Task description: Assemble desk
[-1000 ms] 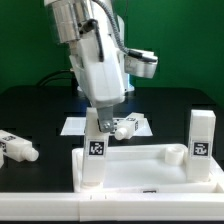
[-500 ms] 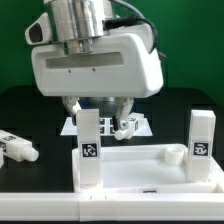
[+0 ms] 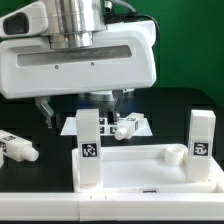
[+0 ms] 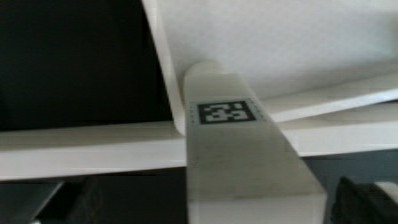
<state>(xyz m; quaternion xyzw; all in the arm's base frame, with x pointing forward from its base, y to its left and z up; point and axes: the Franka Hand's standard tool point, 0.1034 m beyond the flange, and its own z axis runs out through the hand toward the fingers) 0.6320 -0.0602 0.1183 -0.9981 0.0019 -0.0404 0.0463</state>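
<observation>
The white desk panel (image 3: 145, 168) lies at the front with two white tagged legs standing upright in its corner sockets, one on the exterior view's left (image 3: 90, 148) and one on its right (image 3: 202, 140). My gripper (image 3: 82, 108) hangs just over the top of the left leg, open, with a finger (image 3: 46, 112) on each side. In the wrist view the tagged leg (image 4: 224, 115) runs between the dark fingertips (image 4: 366, 200) of the gripper (image 4: 210, 205), with the panel (image 4: 267, 45) behind it. A loose leg (image 3: 18, 147) lies at the left.
Another loose leg (image 3: 125, 127) lies on the marker board (image 3: 72, 126) behind the panel. The table top is black. The arm's wide white hand fills the upper part of the exterior view and hides what is behind it.
The hand has turned about its vertical axis above the left upright leg, from edge-on to broadside. Its fingers now stand apart on either side of the leg. That leg has shifted a little to the left; the other legs and panel have not moved.
</observation>
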